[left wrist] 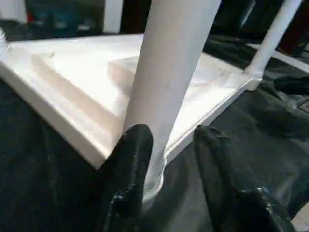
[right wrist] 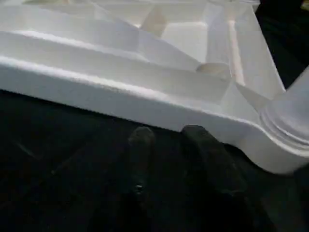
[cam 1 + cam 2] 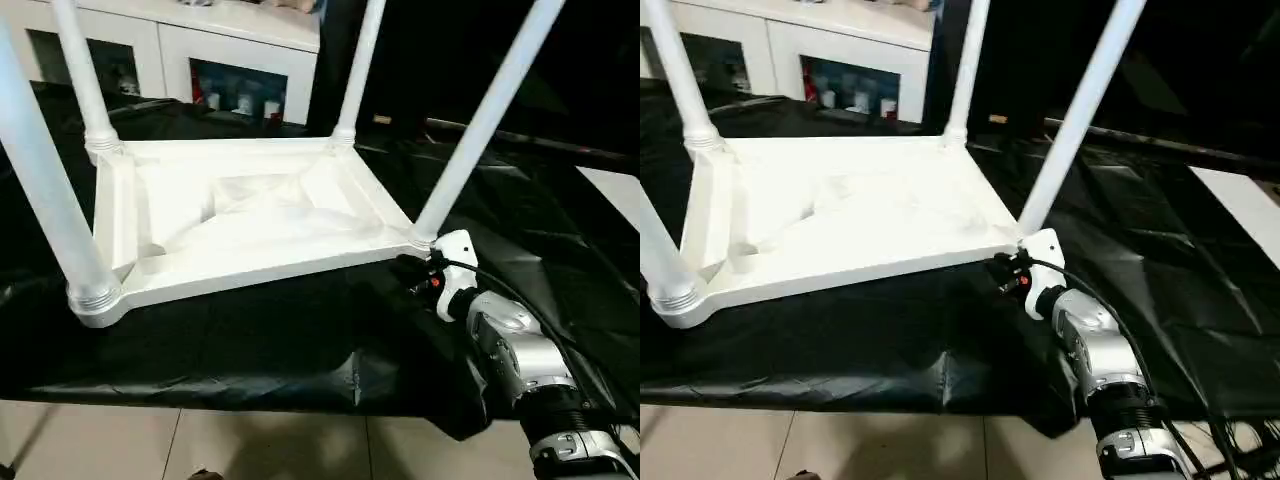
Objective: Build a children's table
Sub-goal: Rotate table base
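The children's table top (image 3: 250, 215) lies upside down on a black cloth. Its legs stand upright in the corner sockets: near-left leg (image 3: 45, 190), far-left leg (image 3: 85, 80), far-right leg (image 3: 358, 70) and near-right leg (image 3: 480, 130). My left gripper (image 1: 173, 135) is open just in front of the near-left leg (image 1: 169, 72). Neither finger (image 1: 133, 159) touches the leg. My right gripper (image 3: 410, 270) is held a little above the cloth just in front of the near-right corner socket (image 2: 285, 130). It is open, with a narrow gap and nothing between its fingers (image 2: 140, 145).
The black cloth (image 3: 250, 340) covers the work surface up to its front edge, with tiled floor (image 3: 200, 445) below. A white cabinet (image 3: 250, 50) with glass-front shelves stands behind. A black cable runs along my right forearm (image 3: 515, 345). A white surface (image 3: 615, 195) lies at the far right.
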Controlling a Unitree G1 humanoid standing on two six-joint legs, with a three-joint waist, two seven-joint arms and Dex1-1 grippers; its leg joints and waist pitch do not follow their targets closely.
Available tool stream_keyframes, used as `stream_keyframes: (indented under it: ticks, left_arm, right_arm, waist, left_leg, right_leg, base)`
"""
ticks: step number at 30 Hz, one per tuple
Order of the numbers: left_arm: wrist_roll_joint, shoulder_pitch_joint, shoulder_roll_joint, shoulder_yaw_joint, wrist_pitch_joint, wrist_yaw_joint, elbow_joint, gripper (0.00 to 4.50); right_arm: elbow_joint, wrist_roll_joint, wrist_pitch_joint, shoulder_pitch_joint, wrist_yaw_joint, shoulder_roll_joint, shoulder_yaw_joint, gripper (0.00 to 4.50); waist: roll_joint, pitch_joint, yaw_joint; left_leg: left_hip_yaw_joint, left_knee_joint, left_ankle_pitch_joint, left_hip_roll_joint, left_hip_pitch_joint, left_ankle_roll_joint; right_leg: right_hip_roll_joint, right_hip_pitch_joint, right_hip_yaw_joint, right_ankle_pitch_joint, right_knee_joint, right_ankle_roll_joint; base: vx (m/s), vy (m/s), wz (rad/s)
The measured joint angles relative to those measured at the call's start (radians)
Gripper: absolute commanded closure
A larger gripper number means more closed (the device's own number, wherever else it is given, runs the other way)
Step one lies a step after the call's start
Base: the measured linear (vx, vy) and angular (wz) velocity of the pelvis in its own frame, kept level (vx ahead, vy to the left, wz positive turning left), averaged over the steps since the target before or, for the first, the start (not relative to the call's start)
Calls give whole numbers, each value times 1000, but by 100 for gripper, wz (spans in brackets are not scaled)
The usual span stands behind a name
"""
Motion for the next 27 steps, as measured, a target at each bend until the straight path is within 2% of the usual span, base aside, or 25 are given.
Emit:
stream_keyframes:
  ticks: [4,5,7,8,9,10,11,12,13,14,15,16,17,18,19,20,21,22,23,24,25,26,27]
  left_arm:
    - [1,0,-7,-25,-13,14,-11,228]
    - [-3,12,-32,-26,-1,36,-65,209]
    - [-24,31,-60,-34,20,63,-138,201]
    - [-34,32,-70,-39,31,81,-164,190]
    - [-38,32,-109,-37,35,124,-218,181]
    - [-39,32,-158,-47,35,173,-275,171]
    - [-29,40,-219,-69,24,239,-339,162]
    - [-20,54,-262,-81,7,281,-379,162]
    - [-6,79,-286,-89,-5,309,-403,147]
    - [24,123,-305,-83,-19,344,-407,139]
    - [42,137,-308,-75,-19,363,-400,130]
    - [44,139,-302,-58,-15,376,-399,130]
    - [39,112,-286,-57,-5,382,-411,120]
    - [29,111,-280,-48,0,382,-434,116]
    - [2,140,-282,-35,20,377,-459,107]
    - [-25,202,-304,-34,44,365,-490,95]
    - [-29,235,-314,-37,48,358,-493,86]
    - [-26,231,-312,-34,37,358,-494,86]
    - [-16,214,-306,-21,8,362,-495,74]
    - [-16,202,-310,-12,0,376,-495,63]
    - [-15,192,-316,-4,-6,394,-495,52]
    - [0,186,-321,-2,-34,422,-493,52]
    - [18,182,-324,-1,-56,438,-489,38]
  right_arm:
    - [-39,-7,19,0,-14,7,17,288]
    - [-58,-10,24,10,-26,7,18,274]
    - [-69,-13,34,24,-33,13,18,262]
    - [-75,-12,40,28,-37,20,18,247]
    - [-100,-4,41,47,-49,29,9,243]
    - [-128,7,45,68,-63,47,-1,238]
    - [-167,21,55,96,-81,73,-7,229]
    - [-200,31,59,117,-93,89,-6,229]
    - [-227,35,67,128,-100,98,-5,205]
    - [-267,41,87,135,-104,107,-3,200]
    - [-291,50,96,144,-104,110,-2,195]
    - [-310,58,104,153,-102,112,3,195]
    - [-338,62,104,184,-100,104,1,172]
    - [-338,62,109,186,-100,101,0,161]
    - [-343,62,114,183,-92,102,6,156]
    - [-344,62,120,183,-84,102,21,150]
    - [-344,61,122,192,-80,110,33,140]
    - [-343,60,122,199,-78,116,40,140]
    - [-342,60,122,199,-77,128,55,118]
    - [-343,60,123,197,-78,134,62,112]
    - [-343,60,124,187,-79,136,64,108]
    - [-343,60,124,175,-85,136,64,108]
    - [-343,59,124,173,-91,136,63,90]
  waist:
    - [1,1,-7]
    - [4,3,-8]
    - [7,5,-11]
    - [8,5,-15]
    - [7,6,-12]
    - [5,7,-5]
    - [-9,12,0]
    - [-17,19,3]
    - [-23,25,8]
    - [-4,37,12]
    - [8,43,8]
    - [18,49,11]
    - [4,51,35]
    - [-15,49,64]
    - [-39,38,84]
    - [-24,46,104]
    - [-5,45,120]
    - [10,43,125]
    - [14,47,126]
    - [17,48,131]
    - [18,48,132]
    - [18,47,131]
    - [15,45,129]
  left_leg:
    - [-4,0,0,-1,7,0]
    - [-10,0,0,-1,9,0]
    - [-18,-4,0,0,15,0]
    - [-18,-7,0,2,15,0]
    - [-16,-16,0,4,15,0]
    - [-8,-26,0,5,18,0]
    - [12,-41,0,6,33,0]
    - [19,-38,-2,4,47,-3]
    - [17,-18,-37,9,50,-22]
    - [-13,18,-82,15,48,-20]
    - [-36,12,-90,20,46,-23]
    - [-54,7,-90,27,38,-26]
    - [-34,13,-89,38,27,-27]
    - [-10,19,-86,35,14,-31]
    - [10,26,-80,30,-2,-41]
    - [-31,58,-91,13,-10,-44]
    - [-70,59,-86,-9,-3,-38]
    - [-78,38,-52,-16,15,-44]
    - [-64,9,-34,-9,11,-40]
    - [-53,-7,-32,0,14,-40]
    - [-44,-14,-28,4,14,-37]
    - [-39,-17,-20,4,13,-36]
    - [-37,-17,-18,3,12,-35]
  right_leg:
    - [0,2,-3,-1,-8,-1]
    - [-1,7,-13,-1,-17,-1]
    - [-1,17,-29,-3,-29,-4]
    - [0,22,-41,-5,-32,-11]
    - [-4,28,-50,-13,-30,-23]
    - [-5,27,-51,-27,-15,-44]
    - [-9,24,-44,-50,-3,-56]
    - [-14,14,-46,-58,-5,-47]
    - [-17,13,-52,-57,-10,-44]
    - [-29,30,-104,-54,-36,-39]
    - [-34,55,-155,-54,-57,-38]
    - [-34,69,-184,-76,-27,-37]
    - [-36,80,-171,-103,64,-56]
    - [-34,110,-136,-131,106,-52]
    - [-30,123,-91,-196,143,-15]
    - [-37,101,-83,-220,146,-22]
    - [-31,107,-85,-213,137,-25]
    - [-18,106,-88,-194,121,-27]
    - [2,102,-74,-177,96,-39]
    - [8,102,-63,-168,82,-44]
    - [16,104,-52,-164,74,-43]
    - [19,103,-46,-162,70,-40]
    - [20,104,-46,-160,68,-38]
  base:
    - [0,0,0]
    - [0,0,0]
    - [0,0,0]
    - [0,0,0]
    - [0,0,0]
    - [-68,-38,3]
    - [-5,-61,11]
    - [-5,-61,11]
    - [0,0,0]
    - [0,53,-47]
    - [0,53,-47]
    - [161,42,-27]
    - [120,-42,-10]
    - [120,-42,-10]
    - [52,-139,-14]
    - [125,-92,-15]
    - [125,-92,-15]
    - [0,0,0]
    - [-61,-29,44]
    - [-61,-29,44]
    - [4,-8,24]
    - [0,0,0]
    - [0,0,0]
